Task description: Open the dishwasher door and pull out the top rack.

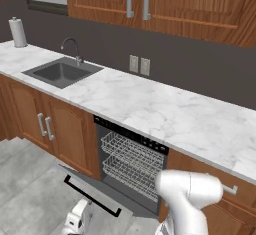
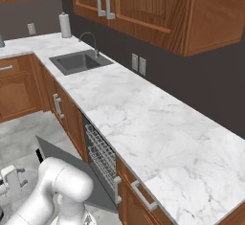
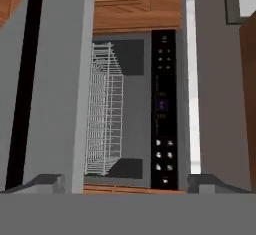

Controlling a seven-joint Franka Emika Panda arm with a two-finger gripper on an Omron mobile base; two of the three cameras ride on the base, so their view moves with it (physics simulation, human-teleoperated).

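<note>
The dishwasher door (image 1: 90,191) hangs partly down; the top rack (image 1: 134,150) sits inside, far behind it. The gripper (image 3: 125,181), fingers spread and empty, could strike the door's edge reaching in.

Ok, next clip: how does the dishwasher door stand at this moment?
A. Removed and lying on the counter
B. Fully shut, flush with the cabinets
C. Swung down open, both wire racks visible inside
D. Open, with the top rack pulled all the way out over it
C: the dishwasher door hangs folded down toward the floor, and the top rack and lower rack sit inside the opening.
</note>
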